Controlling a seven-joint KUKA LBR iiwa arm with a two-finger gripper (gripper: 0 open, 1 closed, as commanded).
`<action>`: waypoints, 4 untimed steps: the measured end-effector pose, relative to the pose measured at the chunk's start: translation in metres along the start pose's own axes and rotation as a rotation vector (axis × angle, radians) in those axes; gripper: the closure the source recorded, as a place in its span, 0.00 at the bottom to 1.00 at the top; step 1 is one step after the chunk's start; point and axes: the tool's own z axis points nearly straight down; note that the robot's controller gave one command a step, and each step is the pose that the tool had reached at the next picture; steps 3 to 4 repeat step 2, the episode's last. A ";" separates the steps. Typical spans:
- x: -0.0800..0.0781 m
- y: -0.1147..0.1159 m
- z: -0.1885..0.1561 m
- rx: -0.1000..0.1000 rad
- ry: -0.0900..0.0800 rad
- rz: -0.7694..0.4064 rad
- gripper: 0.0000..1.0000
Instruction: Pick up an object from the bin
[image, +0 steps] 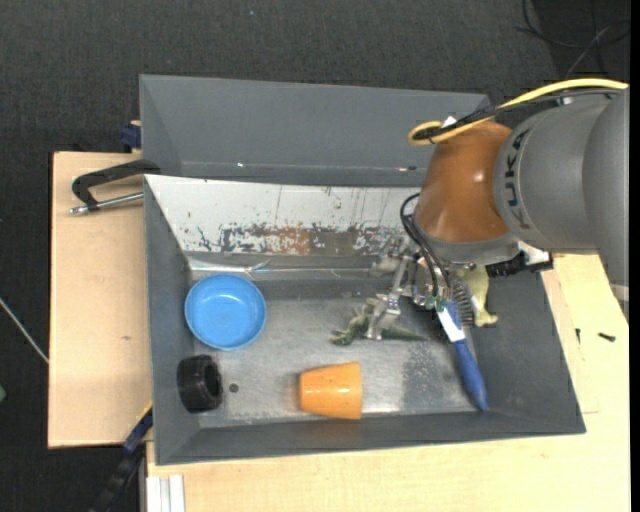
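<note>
Camera view: the tool is hanging low over the floor of the bin, right of centre, just beside a small dark green, irregular thing lying mid-floor. Being nearest, this is judged the likeliest pick, though contact is not confirmed. Whether the tool is spread or pressed together cannot be told, as the orange wrist cover and cabling are masking its upper part. A blue-handled wire brush is lying slantwise just right of the tool, its upper end running beneath it. A pale thing is sitting partly hidden by the arm. The blue bowl, black round cap and tipped orange cup are lying well apart to the left.
</note>
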 end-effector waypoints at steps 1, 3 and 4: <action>0.002 -0.005 0.000 0.004 0.007 0.007 1.00; -0.004 -0.015 -0.115 0.003 -0.003 0.023 1.00; -0.004 -0.015 -0.115 0.003 -0.003 0.023 1.00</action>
